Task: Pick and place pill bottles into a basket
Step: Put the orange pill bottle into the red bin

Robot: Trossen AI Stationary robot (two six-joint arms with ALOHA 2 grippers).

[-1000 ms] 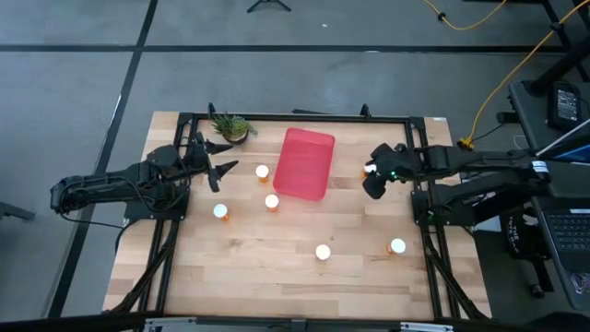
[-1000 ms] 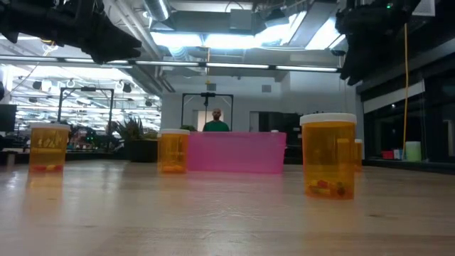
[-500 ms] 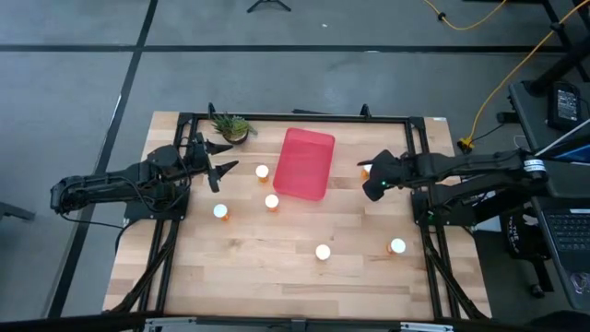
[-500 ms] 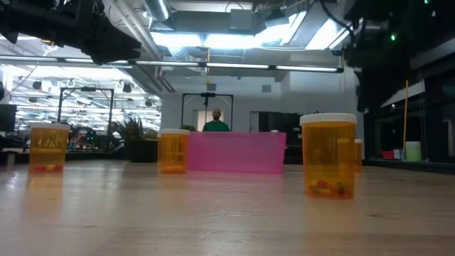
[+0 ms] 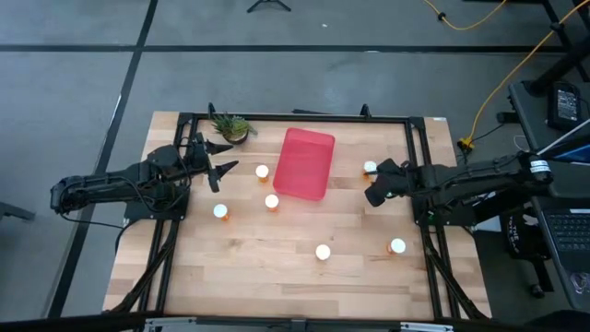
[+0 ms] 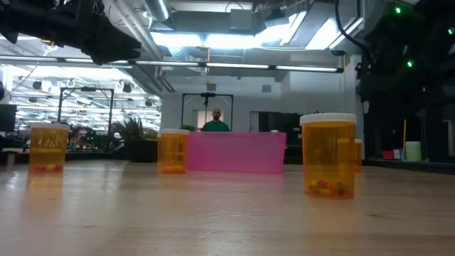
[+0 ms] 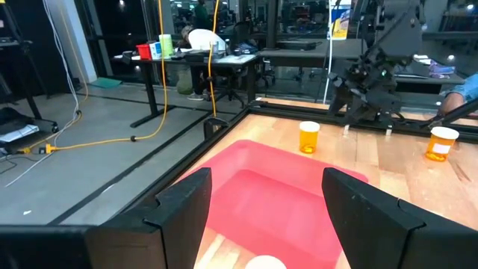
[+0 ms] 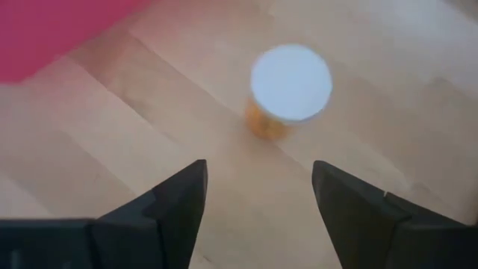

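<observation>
While both claws gape empty, the right claw [image 5: 371, 194] hovers beside a pill bottle [image 5: 370, 168] near the basket [image 5: 305, 163].

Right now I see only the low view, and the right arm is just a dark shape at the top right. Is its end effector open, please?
Observer: Yes. In its wrist view the right end effector is open, with nothing between its fingers.
Operator: Which bottle is it close to?
Observer: From above, it is close to the bottle that stands alone on the right side of the red tray. This bottle is upright, just ahead of the fingers.
Operator: Is any bottle already inside the tray?
Observer: No. The high view shows that the tray has nothing inside.
</observation>
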